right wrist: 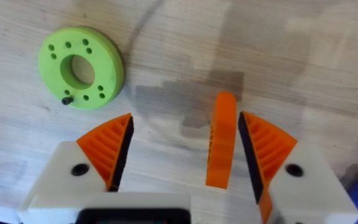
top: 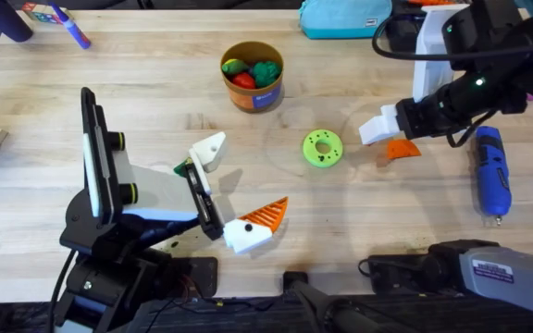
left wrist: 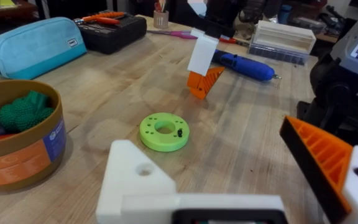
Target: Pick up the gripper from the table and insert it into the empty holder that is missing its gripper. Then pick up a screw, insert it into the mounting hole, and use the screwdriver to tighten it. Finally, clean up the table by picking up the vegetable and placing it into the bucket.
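1. The small orange wedge-shaped plastic piece [right wrist: 222, 140] stood on edge between the right gripper's [right wrist: 185, 152] wide-open fingers, up against one pad, long axis running along them.
2. Right arm was reaching down over it from the far right, way nearer than the left.
3. Left gripper [top: 234, 190] was open too, empty, one holder bare.

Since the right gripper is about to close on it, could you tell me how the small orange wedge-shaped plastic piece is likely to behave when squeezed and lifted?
The small orange wedge-shaped plastic piece looks like rigid plastic, so it probably won't flex. It stands on a narrow edge beside one ribbed pad of the open right gripper, so a nudge might tip it. Being small, it is likely light; its tapered faces could let it slide out.
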You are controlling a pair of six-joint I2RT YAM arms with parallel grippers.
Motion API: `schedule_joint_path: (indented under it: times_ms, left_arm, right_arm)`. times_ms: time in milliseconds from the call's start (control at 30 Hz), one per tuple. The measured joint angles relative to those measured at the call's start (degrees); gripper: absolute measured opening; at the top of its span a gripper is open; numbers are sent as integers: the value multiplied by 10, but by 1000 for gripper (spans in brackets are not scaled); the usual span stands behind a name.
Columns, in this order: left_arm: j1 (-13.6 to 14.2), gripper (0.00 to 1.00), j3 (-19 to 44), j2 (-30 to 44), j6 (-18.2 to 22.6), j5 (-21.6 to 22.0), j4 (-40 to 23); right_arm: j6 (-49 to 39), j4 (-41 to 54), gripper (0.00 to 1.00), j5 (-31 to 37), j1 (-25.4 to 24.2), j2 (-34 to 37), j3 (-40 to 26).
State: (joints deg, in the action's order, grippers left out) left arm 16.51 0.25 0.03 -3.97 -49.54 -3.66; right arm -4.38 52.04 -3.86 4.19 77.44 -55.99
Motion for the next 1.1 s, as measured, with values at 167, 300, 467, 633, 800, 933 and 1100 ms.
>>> schedule_joint_path:
  times_ms: [167, 300, 467, 633, 800, 933, 1100]
  left_arm:
    - [0, 990, 0, 0, 0, 0, -2]
    - [0, 990, 0, 0, 0, 0, -2]
    - [0, 990, 0, 0, 0, 0, -2]
    - [0, 990, 0, 0, 0, 0, -2]
    - [0, 990, 0, 0, 0, 0, -2]
    - [0, 990, 0, 0, 0, 0, -2]
    - [0, 990, 0, 0, 0, 0, -2]
  right_arm:
    - [-1, 2, 951, 0, -1, 10, 0]
    - [-1, 14, 951, 19, -1, 24, -11]
    - [-1, 43, 951, 58, -3, 11, -44]
    - [8, 51, 992, 74, -4, -5, -50]
    - [81, 71, 994, 82, -10, -4, -50]
    - [158, 73, 992, 88, -14, -4, -50]
    - [222, 88, 991, 86, -14, 4, -50]
